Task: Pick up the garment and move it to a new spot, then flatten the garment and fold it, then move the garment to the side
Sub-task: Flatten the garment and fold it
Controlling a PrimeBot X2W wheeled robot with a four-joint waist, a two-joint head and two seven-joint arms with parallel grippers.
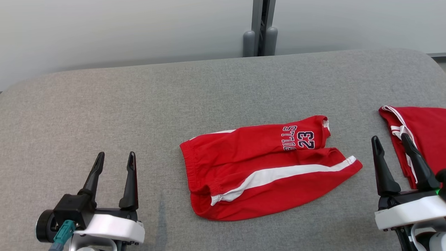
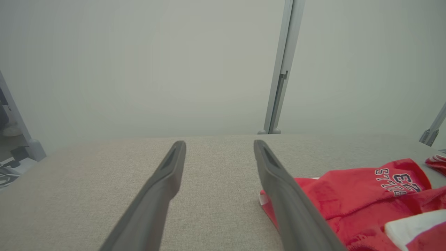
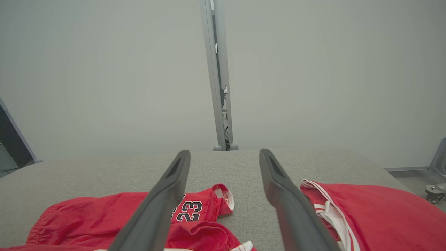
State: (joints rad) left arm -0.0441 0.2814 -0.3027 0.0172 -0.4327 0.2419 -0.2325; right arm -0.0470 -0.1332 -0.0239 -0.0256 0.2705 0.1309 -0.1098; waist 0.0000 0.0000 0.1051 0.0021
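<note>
Red shorts (image 1: 264, 167) lie rumpled in the middle of a grey table (image 1: 139, 104). The left gripper (image 1: 116, 156) and right gripper (image 1: 390, 138) sit either side, fingers spread wide, holding nothing. A good pickup would pinch waistband and leg hem, steering clear of the other red garment (image 1: 427, 129).

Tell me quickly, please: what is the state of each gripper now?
Left gripper: open, holding nothing.
Right gripper: open, holding nothing.
</note>
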